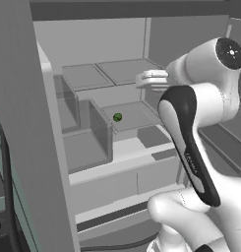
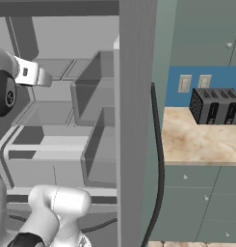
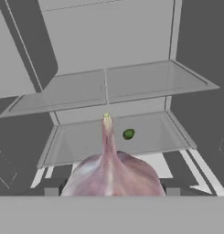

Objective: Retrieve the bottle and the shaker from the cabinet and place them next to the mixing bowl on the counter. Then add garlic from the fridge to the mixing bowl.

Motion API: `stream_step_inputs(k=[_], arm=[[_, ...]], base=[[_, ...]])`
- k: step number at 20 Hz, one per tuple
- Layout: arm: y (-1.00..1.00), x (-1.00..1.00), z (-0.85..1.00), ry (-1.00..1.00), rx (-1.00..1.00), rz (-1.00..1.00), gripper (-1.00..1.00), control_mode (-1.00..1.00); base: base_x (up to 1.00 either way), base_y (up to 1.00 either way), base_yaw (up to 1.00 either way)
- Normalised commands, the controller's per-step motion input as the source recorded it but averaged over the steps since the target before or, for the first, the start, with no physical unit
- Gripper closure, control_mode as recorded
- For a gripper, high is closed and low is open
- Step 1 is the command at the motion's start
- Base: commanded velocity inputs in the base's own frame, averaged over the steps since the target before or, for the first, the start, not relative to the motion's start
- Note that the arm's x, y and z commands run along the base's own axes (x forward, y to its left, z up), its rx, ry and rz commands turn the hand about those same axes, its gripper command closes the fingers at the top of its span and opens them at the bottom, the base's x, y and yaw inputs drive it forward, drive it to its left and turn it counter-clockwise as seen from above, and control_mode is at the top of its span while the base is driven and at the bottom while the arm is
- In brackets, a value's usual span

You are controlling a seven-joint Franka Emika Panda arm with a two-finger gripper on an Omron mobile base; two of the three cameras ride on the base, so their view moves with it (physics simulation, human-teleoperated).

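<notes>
Right at my claw [image 3: 111,194] sits the garlic [image 3: 112,173], a pale purplish bulb whose base fills the space between my two dark fingertips [image 3: 51,191], its thin stem pointing up and away from me; my claw is clamped on that bulb, one tip showing at each flank. In the left base view my hand [image 1: 152,80] reaches in through the open front of the fridge [image 1: 92,49], level with its upper shelves. Past the bulb lies a glass shelf [image 3: 152,137], and on it a small green round thing [image 3: 128,134], too small for me to name, resting apart from the garlic and a little right of its stem; the same green dot [image 1: 117,117] shows on the lower glass shelf in the left base view. Above and behind that is a second glass shelf [image 3: 131,84], split by a seam down the middle, then the pale back wall of the fridge. Grey door bins [image 1: 87,133] stand to my left. Far off to the right, beyond the fridge's edge, a black toaster [image 2: 216,106] stands on the tabletop [image 2: 196,142] against a blue wall with two outlets [image 2: 194,83]
</notes>
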Motion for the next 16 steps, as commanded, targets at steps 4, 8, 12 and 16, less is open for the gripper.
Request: stream_step_inputs(k=[4,8,12,16], arm=[[-0.06,-1.0,0.0,-0.01,0.0,0.0,1.0,-1.0],[0.0,-0.34,-0.01,0.0,0.0,0.0,1.0,-1.0],[0.0,0.0,0.0,0.0,0.0,0.0,1.0,-1.0],[0.0,0.0,0.0,0.0,0.0,0.0,1.0,-1.0]], base=[[0.0,0.0,0.0],[0.0,0.0,0.0],[0.0,0.0,0.0],[0.0,0.0,0.0]])
